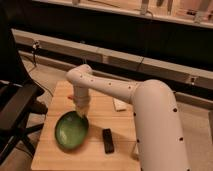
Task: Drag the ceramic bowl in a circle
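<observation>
Layout around the ceramic bowl (71,132)

I see the gripper (82,116) at its upper right rim, the black block (107,140) right of it, both on the table (52,155).
</observation>
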Tool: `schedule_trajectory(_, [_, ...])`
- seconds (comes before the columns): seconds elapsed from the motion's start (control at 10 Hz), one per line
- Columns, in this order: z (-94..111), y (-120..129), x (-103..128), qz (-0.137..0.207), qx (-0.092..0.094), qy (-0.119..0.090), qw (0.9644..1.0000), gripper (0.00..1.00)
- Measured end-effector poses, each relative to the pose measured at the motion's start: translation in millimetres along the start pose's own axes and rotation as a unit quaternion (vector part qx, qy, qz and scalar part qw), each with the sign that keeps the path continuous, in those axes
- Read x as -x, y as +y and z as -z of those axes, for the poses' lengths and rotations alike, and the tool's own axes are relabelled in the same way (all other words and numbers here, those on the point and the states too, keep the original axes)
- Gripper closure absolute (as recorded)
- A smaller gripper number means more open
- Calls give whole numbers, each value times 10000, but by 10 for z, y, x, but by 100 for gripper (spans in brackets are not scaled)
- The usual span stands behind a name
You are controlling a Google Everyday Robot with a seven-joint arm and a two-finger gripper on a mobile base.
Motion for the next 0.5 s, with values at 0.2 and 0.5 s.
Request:
schedule_trajectory(0.2, [42,92,-5,-27,-15,34,10000,100])
schedule_trajectory(0.5, [85,136,-11,-25,-37,69,10000,100])
